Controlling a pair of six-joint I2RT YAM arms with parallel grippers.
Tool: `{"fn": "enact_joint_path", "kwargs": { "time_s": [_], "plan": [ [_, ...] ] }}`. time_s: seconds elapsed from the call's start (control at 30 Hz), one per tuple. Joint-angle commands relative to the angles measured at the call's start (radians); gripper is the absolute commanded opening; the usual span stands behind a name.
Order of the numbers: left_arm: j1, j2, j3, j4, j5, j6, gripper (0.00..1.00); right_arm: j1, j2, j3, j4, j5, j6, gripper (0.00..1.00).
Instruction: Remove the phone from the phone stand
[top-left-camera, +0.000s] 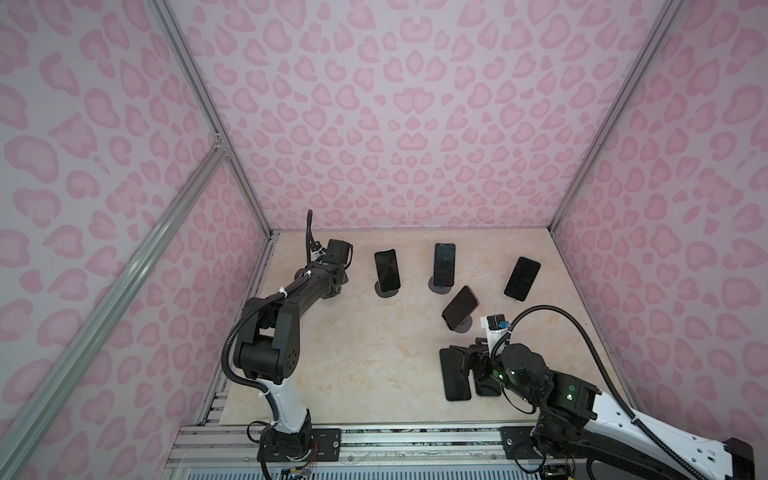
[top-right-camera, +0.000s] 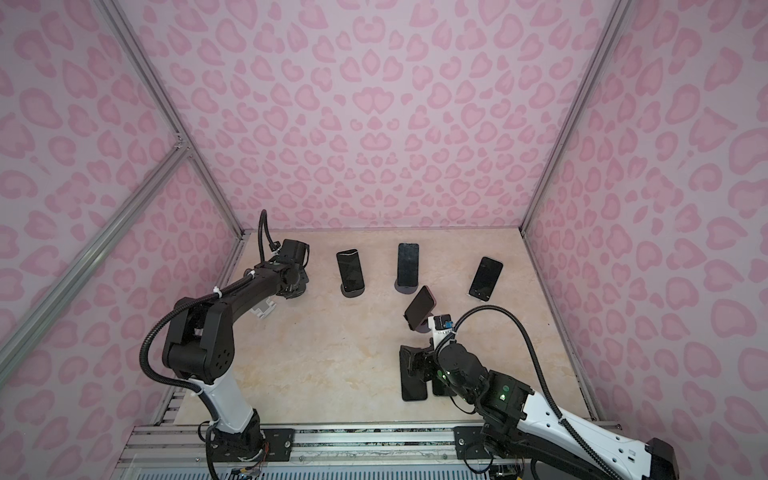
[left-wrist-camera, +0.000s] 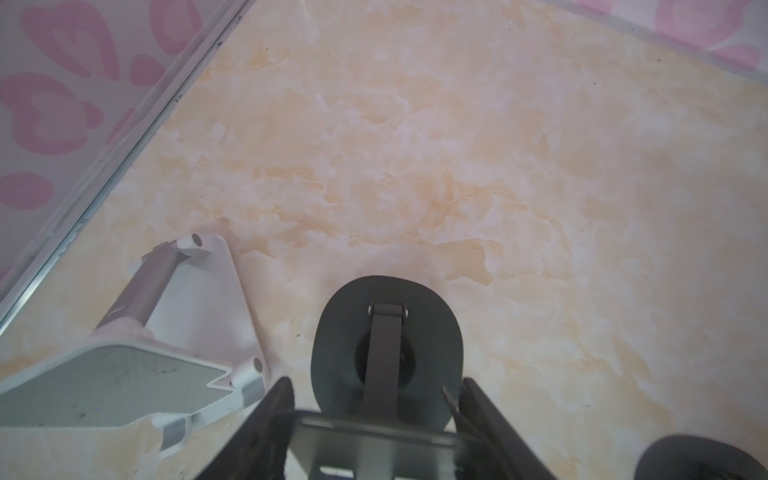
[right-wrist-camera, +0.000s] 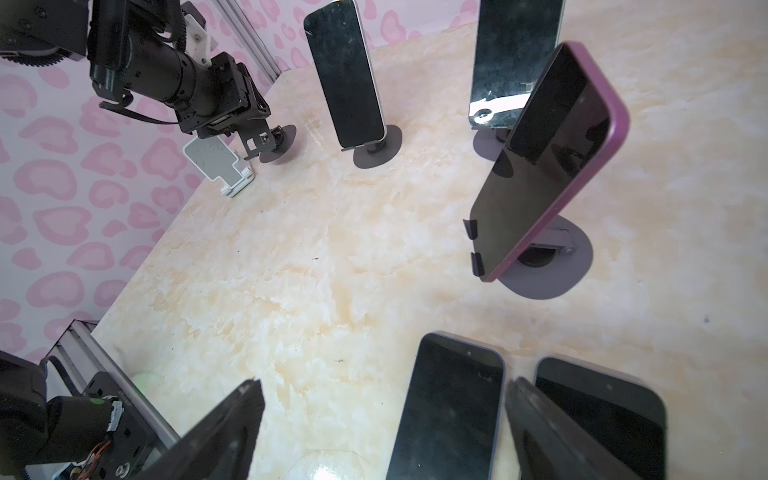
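Observation:
Three dark phones stand upright along the back: one (top-left-camera: 387, 270) and a second (top-left-camera: 444, 264) on grey round-based phone stands, and a third (top-left-camera: 522, 278) whose stand is hidden behind it. Nearer, a purple-edged phone (top-left-camera: 460, 307) (right-wrist-camera: 552, 166) leans on its grey stand (right-wrist-camera: 557, 266). My left gripper (left-wrist-camera: 376, 399) is shut on the backplate (left-wrist-camera: 374, 440) of an empty grey stand (left-wrist-camera: 345, 332) at the back left. My right gripper (right-wrist-camera: 384, 387) hangs open over two phones lying flat at the front right. One of them (right-wrist-camera: 453, 407) (top-left-camera: 455, 388) lies between its fingers, untouched; the other (right-wrist-camera: 602, 411) lies outside them.
An empty white phone stand (left-wrist-camera: 124, 374) (right-wrist-camera: 212, 160) sits beside the left gripper, close to the left wall rail (left-wrist-camera: 104, 158). Pink patterned walls close in the marble tabletop (top-left-camera: 365, 353) on three sides. An aluminium rail (top-left-camera: 415, 436) runs along the front edge.

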Motion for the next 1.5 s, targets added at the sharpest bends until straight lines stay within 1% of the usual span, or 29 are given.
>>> {"fn": "enact_joint_path", "kwargs": {
  "time_s": [0.0, 0.07, 0.23, 0.4, 0.57, 0.67, 0.73, 0.8, 0.87, 0.93, 1.0, 1.03, 1.07, 1.2, 1.3, 1.47],
  "plan": [
    [0.006, 0.033, 0.022, -0.015, 0.002, -0.005, 0.64, -0.001, -0.024, 0.025, -0.051, 0.045, -0.021, 0.93],
    [0.006, 0.040, 0.018, -0.016, 0.008, -0.006, 0.69, -0.003, -0.053, 0.040, -0.084, 0.062, -0.024, 0.94],
    [0.006, 0.027, 0.001, -0.021, 0.028, 0.001, 0.86, -0.021, -0.105, 0.072, -0.156, 0.096, -0.029, 0.94],
    [-0.001, -0.082, -0.044, -0.028, 0.062, 0.015, 0.99, -0.029, -0.130, 0.112, -0.222, 0.139, -0.024, 0.93],
    [-0.033, -0.257, -0.105, -0.054, 0.105, 0.018, 0.98, -0.046, -0.115, 0.123, -0.255, 0.180, 0.014, 0.92],
    [-0.089, -0.404, -0.196, -0.038, 0.090, -0.010, 0.98, -0.067, -0.110, 0.106, -0.261, 0.196, 0.063, 0.88],
    [-0.144, -0.522, -0.284, -0.017, 0.077, -0.027, 0.98, -0.085, -0.130, 0.083, -0.228, 0.167, 0.088, 0.79],
    [-0.187, -0.638, -0.357, -0.016, 0.087, -0.044, 0.98, -0.109, -0.153, 0.051, -0.160, 0.085, 0.107, 0.59],
    [-0.204, -0.736, -0.422, -0.015, 0.126, -0.047, 0.98, -0.122, -0.143, 0.026, -0.099, 0.010, 0.127, 0.42],
    [-0.208, -0.829, -0.483, -0.005, 0.182, -0.049, 0.98, -0.124, -0.105, 0.005, -0.047, -0.043, 0.142, 0.28],
    [-0.209, -0.908, -0.538, -0.004, 0.250, -0.046, 0.99, -0.119, -0.053, -0.007, -0.002, -0.063, 0.155, 0.11],
    [-0.210, -0.935, -0.560, -0.003, 0.284, -0.044, 0.99, -0.111, -0.034, -0.006, 0.014, -0.048, 0.159, 0.04],
    [-0.210, -0.970, -0.583, -0.001, 0.317, -0.042, 1.00, -0.092, -0.013, -0.008, 0.038, -0.022, 0.158, 0.00],
    [-0.214, -1.062, -0.696, 0.032, 0.435, -0.083, 0.95, 0.009, 0.133, 0.073, 0.037, 0.141, 0.120, 0.00],
    [-0.225, -1.099, -0.768, 0.077, 0.528, -0.096, 0.93, 0.030, 0.284, 0.138, 0.035, 0.186, 0.092, 0.00],
    [-0.236, -1.132, -0.814, 0.061, 0.545, -0.094, 0.93, 0.034, 0.489, 0.239, 0.033, 0.238, 0.042, 0.00]
  ]
}}
